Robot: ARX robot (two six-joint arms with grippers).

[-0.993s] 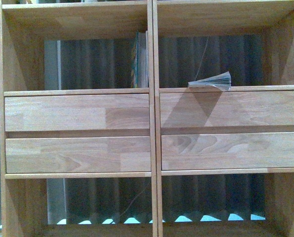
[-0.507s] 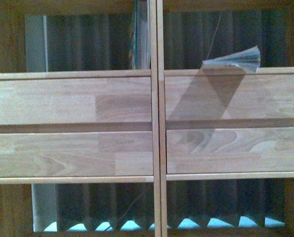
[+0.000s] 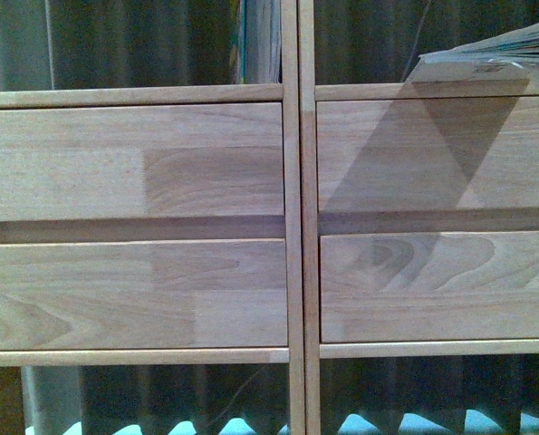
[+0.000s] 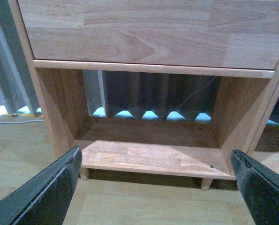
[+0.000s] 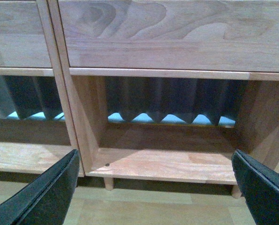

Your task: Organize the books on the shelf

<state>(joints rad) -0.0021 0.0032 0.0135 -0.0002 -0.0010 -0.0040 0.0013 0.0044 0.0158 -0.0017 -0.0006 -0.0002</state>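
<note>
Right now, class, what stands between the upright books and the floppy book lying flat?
In the front view: the shelf's central divider, then a bare stretch of board before the floppy book.

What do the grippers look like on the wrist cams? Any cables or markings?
Left gripper and right gripper match: each has two dark, near-black fingers, flat-faced wedges tapering to narrow tips, with a paler line along the edge. No cables, labels or markings show. Nothing above the fingers is in view.

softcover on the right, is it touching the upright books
Apart. Front view: the softcover lies in the right compartment, the upright books stand in the left one, with the shelf's centre divider and open space between them.
</note>
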